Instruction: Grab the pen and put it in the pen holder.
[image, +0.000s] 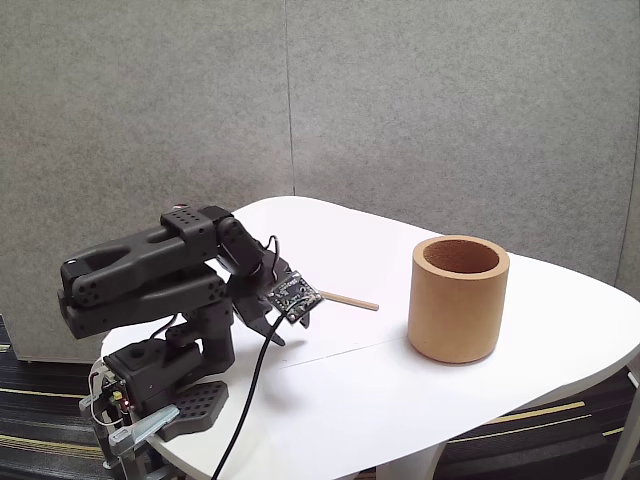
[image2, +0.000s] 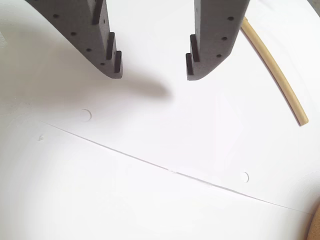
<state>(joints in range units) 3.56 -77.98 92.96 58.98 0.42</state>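
the pen (image: 348, 300) lies flat on the white table (image: 560, 330), its near end just beside the claw (image: 285, 325) and its far end pointing toward the holder (image: 459, 298). in the wrist view the pen (image2: 280, 80) runs down the right side, passing behind the right finger and ending free on the bare tabletop, outside the gap between the fingers. the claw (image2: 154, 75) hangs over the table with its two dark fingers (image2: 102, 45) apart and nothing between them; only their shadow falls on the white surface below.

the holder stands upright on the table, well apart from the pen's far end, its mouth open to the top. nothing lies between pen and holder. a thin seam (image2: 150, 162) crosses the tabletop below the claw, with two small round marks near it. a black cable (image: 245, 400) hangs from the small board (image: 292, 295) at the wrist down past the table edge. the arm's base (image: 165, 385) sits clamped at the left corner of the table, and a grey wall (image: 400, 100) stands behind.
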